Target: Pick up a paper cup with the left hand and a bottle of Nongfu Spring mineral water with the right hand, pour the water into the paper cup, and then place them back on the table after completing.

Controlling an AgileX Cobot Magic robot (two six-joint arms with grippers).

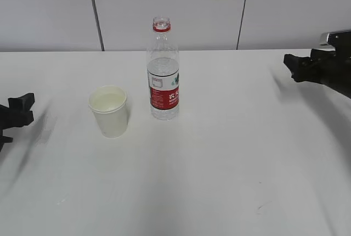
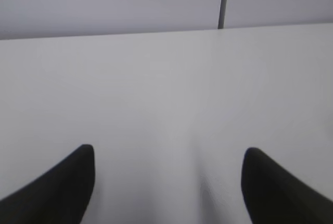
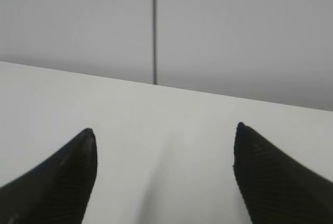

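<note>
Fingers [image 2: 57, 187] of the left hand [image 2: 166, 182] and right hand [image 3: 164, 174] are spread apart, holding nothing. On the table [image 1: 230, 164], cup [image 1: 109, 111] stands just beside the uncapped bottle [image 1: 163, 71], well apart from both hands

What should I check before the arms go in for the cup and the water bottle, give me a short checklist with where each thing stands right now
1. Paper cup upright on the table, mouth up: ok.
2. Bottle upright, standing apart from the cup on its right: ok.
3. Bottle cap off: seems ok, the neck looks open above the red ring.
4. Left tool open and holding nothing: ok.
5. Right tool open and holding nothing: ok.
6. Tools lined up with their targets: not ok, neither wrist view shows the cup or bottle, and both arms sit at the outer edges of the exterior view.
</note>
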